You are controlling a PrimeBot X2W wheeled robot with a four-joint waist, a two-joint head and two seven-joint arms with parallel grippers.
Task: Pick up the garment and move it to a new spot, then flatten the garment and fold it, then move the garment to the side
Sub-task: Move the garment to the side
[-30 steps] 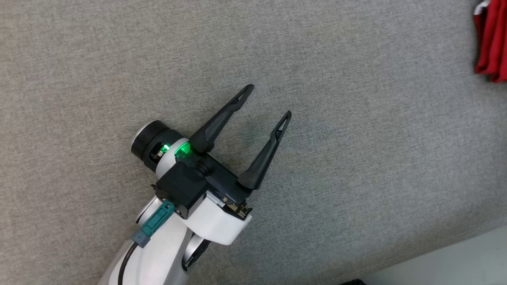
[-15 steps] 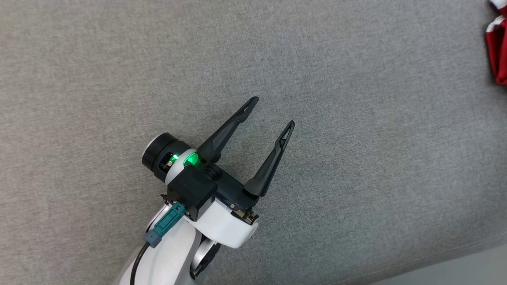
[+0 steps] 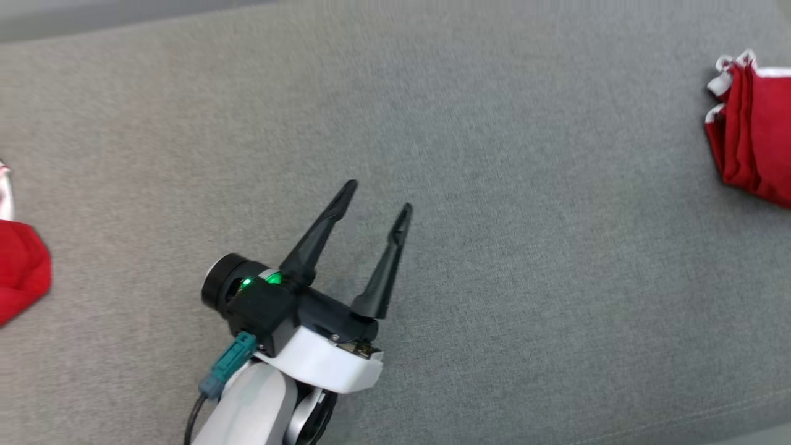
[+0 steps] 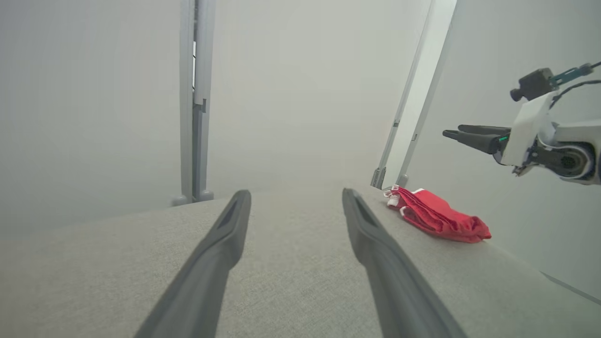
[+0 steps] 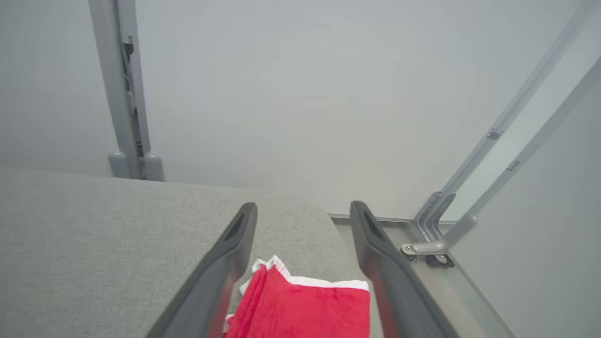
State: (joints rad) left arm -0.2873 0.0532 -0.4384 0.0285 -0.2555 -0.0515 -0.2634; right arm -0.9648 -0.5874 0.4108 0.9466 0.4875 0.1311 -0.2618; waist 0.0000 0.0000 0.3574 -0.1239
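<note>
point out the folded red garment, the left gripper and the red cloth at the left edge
folded red garment (image 3: 759,137), head view, middle of its red top face
left gripper (image 3: 378,196), head view, midway between its fingertips
red cloth (image 3: 21,267), head view, middle of its visible part

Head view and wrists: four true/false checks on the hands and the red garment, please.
1. The left hand is open and empty. True.
2. The folded red garment lies in the middle of the grey surface. False: it lies at the head view's right edge.
3. The right hand grips the garment. False: it is open, raised clear of it.
4. Another red cloth shows at the head view's left edge. True.
</note>
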